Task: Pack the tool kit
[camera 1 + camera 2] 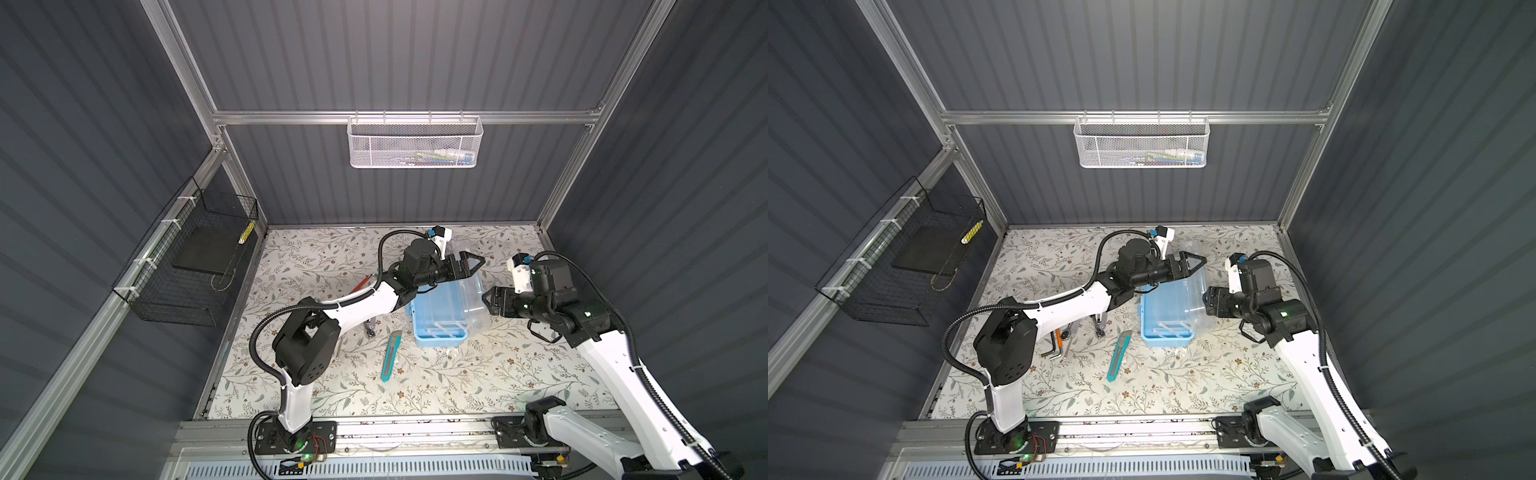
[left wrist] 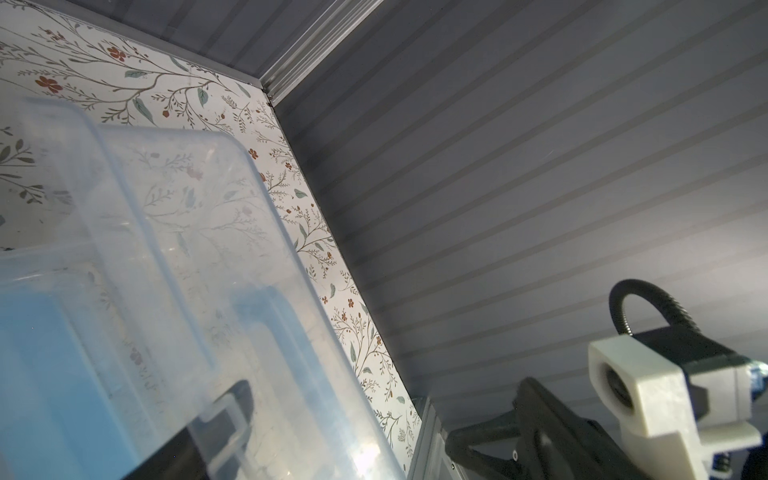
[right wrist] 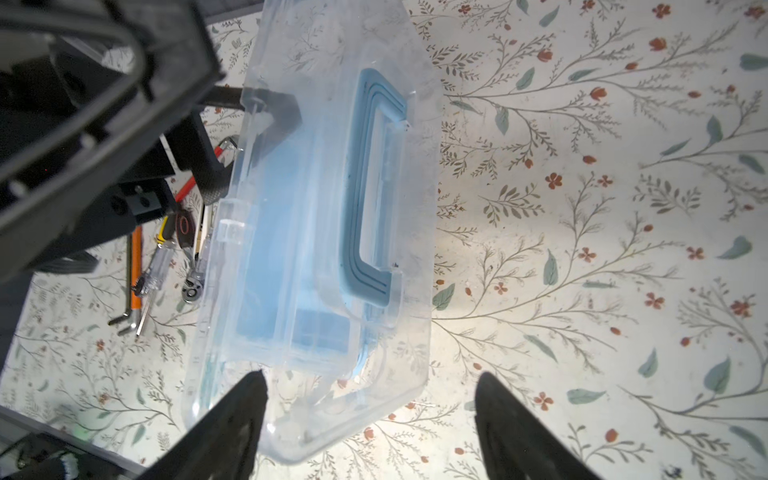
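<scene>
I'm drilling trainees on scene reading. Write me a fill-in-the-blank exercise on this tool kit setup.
The tool kit has its clear lid ____.
The teal utility knife lies on the ____, outside the kit.
The mesh basket on the back rail is coloured ____.
Missing words: open; table; white.

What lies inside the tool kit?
The tool kit shows only white dividers at its near end and bare blue floor. The raised clear lid and the left arm cover its far part.
</scene>
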`<state>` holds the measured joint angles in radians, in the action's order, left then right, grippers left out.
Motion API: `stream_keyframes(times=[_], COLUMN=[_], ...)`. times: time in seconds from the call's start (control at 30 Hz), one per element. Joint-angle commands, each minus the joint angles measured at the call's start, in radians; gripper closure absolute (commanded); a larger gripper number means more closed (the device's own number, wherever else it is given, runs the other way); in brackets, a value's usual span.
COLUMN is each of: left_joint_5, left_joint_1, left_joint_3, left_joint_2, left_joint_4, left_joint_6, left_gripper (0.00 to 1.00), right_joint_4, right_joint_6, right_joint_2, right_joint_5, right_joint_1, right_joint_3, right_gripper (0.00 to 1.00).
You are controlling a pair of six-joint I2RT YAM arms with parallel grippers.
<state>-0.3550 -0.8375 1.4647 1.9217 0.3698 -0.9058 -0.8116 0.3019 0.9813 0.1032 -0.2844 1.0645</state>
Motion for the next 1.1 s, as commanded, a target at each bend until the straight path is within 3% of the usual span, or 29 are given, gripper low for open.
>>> stream_keyframes(times=[0.0, 0.4, 0.83, 1.07], left_joint_5=[0.017, 0.050, 0.051, 0.047], left_joint_1=[-0.009, -0.012, -0.012, -0.011], left_joint_3=[0.057, 0.094, 0.111, 0.102], left_joint_2=[0.020, 0.051, 0.063, 0.051], left_joint_4=[-0.014, -0.037, -0.035, -0.038], left_joint_6=[0.021, 0.018, 0.009, 0.016], left_gripper=[0.00, 0.00, 0.00, 0.00], right_joint_4=[-0.014, 0.022, 0.062, 0.030], right_joint_6=[0.015, 0.045, 0.072, 0.043], right_joint_2=[0.012, 0.035, 0.104, 0.124], right_joint_5=[-0.050, -0.066, -0.107, -0.198], right_joint_1=[-0.032, -0.110, -0.163, -0.163], right_joint_3=[0.040, 0.054, 0.052, 0.045], right_gripper=[0.13, 0.03, 0.02, 0.08])
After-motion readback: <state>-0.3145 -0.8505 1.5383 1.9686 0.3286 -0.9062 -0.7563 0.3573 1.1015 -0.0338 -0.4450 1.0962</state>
